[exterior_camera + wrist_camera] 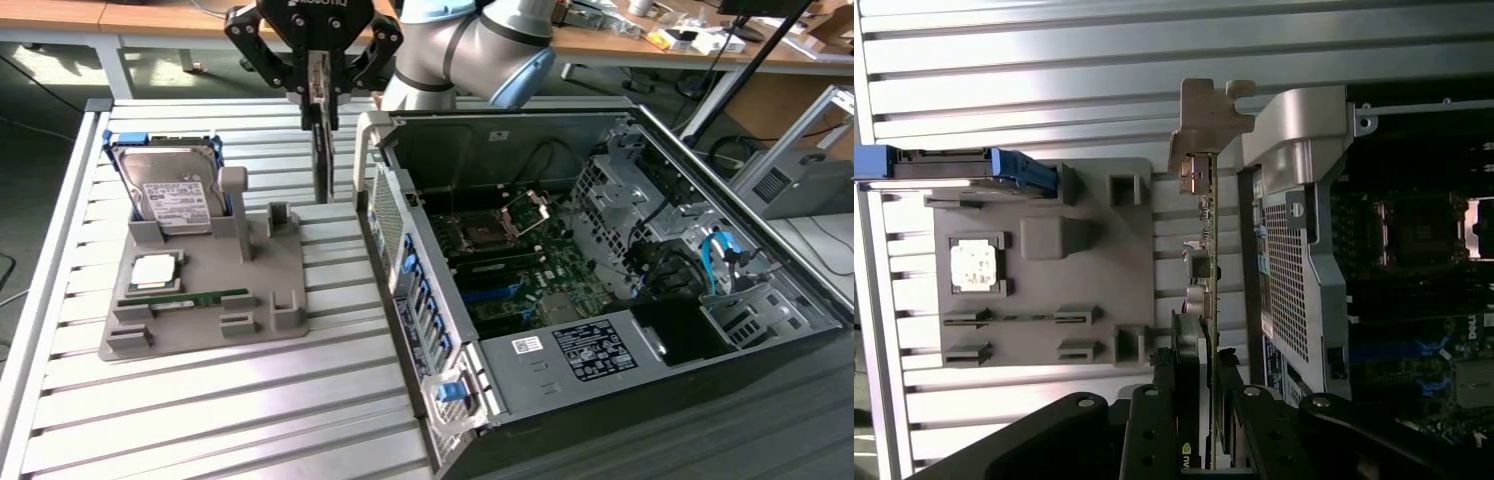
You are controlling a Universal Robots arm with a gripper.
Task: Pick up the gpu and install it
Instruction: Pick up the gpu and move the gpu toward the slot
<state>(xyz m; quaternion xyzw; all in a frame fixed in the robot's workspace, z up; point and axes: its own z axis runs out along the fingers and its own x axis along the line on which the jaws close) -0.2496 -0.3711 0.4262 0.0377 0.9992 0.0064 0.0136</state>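
My gripper (pixel 318 85) is shut on the gpu (pixel 322 150), a thin dark card that hangs edge-on and upright below the fingers. It is lifted off the slatted table, between the grey fixture (pixel 200 320) and the rear wall of the open computer case (pixel 387 200). In the wrist view the gpu (pixel 1201 250) runs away from my gripper (pixel 1199 445) and ends in its silvery bracket (pixel 1209 115), close beside the case's perforated rear panel (pixel 1294 280). The motherboard (pixel 514 270) lies exposed inside the case.
The grey fixture holds a hard drive (pixel 167 190) in a blue frame, a square processor (pixel 154 270) and a green memory stick (pixel 187 297). The case's upright rear wall stands right next to the hanging card. Workbenches with clutter stand behind the table.
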